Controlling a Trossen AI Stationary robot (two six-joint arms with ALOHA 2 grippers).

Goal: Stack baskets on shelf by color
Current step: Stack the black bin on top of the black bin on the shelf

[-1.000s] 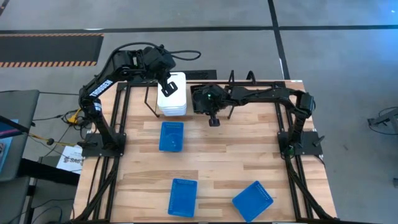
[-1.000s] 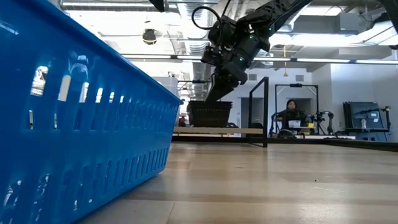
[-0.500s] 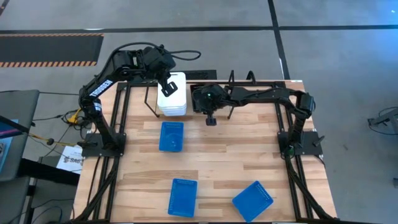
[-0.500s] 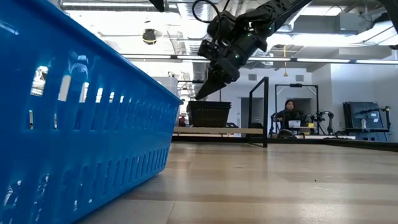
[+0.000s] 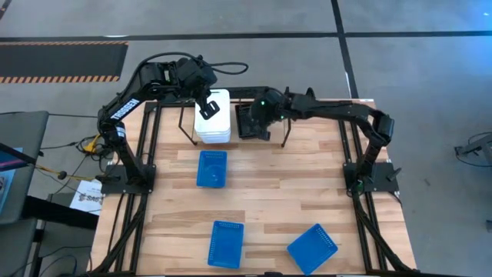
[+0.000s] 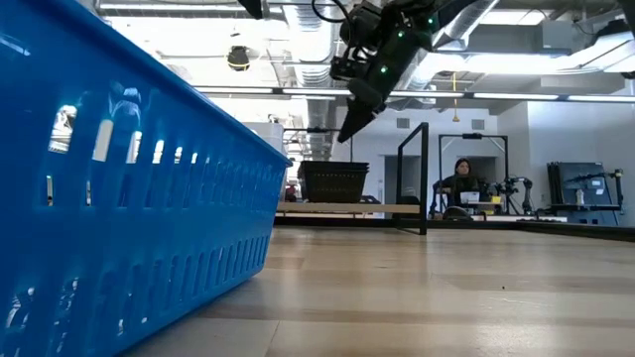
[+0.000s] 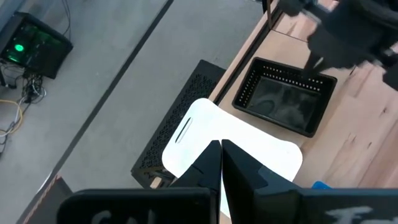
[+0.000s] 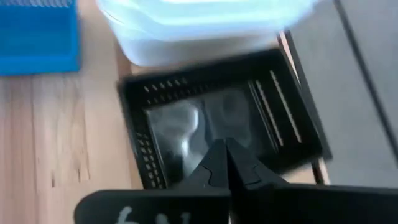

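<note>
— Baskets, white? 
— A stack of white baskets is sitting at the tabletop's far edge, upright, on the shelf.

— Black? 
— One black basket is lying just beside the white stack, open side up, smooth bottom showing.

— Blue? 
— Three are lying apart: a blue basket near the white stack, a second blue basket and a tilted blue basket along the near edge.

Grey concrete floor, hazard-striped mat, seated person behind desk.
</note>
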